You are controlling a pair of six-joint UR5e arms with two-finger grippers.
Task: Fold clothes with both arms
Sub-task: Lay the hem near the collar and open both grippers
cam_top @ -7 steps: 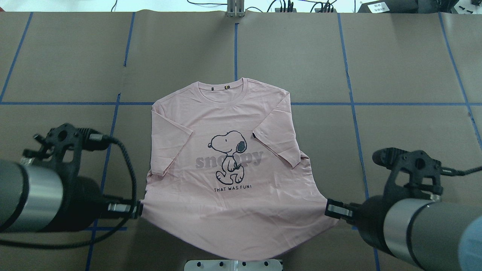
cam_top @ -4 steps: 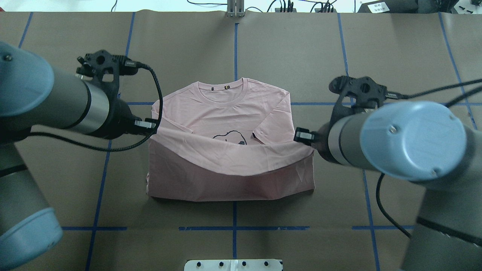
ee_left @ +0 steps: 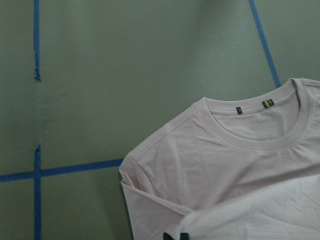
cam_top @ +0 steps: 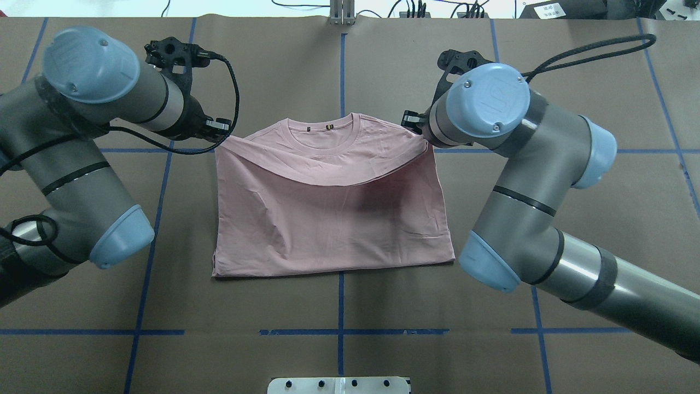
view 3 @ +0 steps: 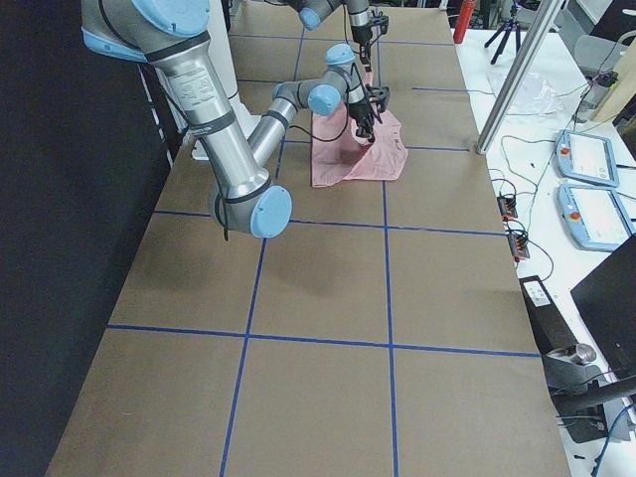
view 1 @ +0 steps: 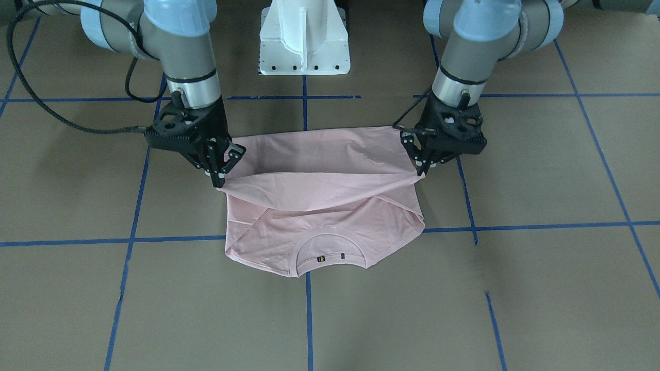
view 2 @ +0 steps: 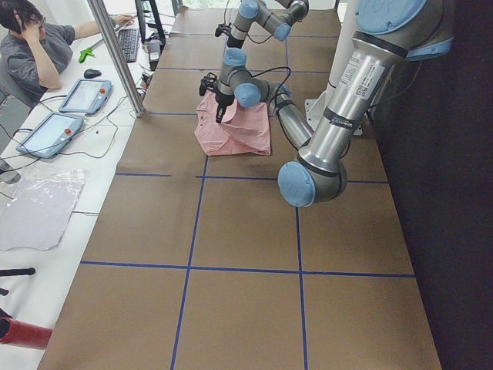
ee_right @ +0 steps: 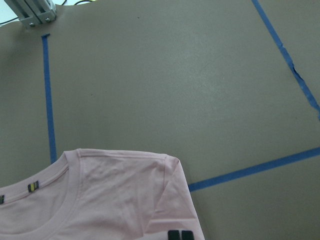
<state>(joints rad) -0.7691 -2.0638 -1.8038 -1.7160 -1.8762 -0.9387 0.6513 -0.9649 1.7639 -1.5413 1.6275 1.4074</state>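
Note:
The pale pink T-shirt lies on the brown table, its hem half lifted over the body toward the ribbed collar. The dog print is hidden under the folded layer. My left gripper is shut on the hem's left corner beside the left shoulder; it also shows in the front view. My right gripper is shut on the hem's right corner by the right shoulder, and it shows in the front view too. The hem sags between them. Both wrist views show the collar below.
The white pedestal base stands at the near table edge. Blue tape lines grid the brown paper. A metal post and cables sit at the far edge. An operator sits at a side desk with tablets.
Both grippers have carried the hem from the near edge up over the shirt to the shoulders. The print, visible before, is now covered.

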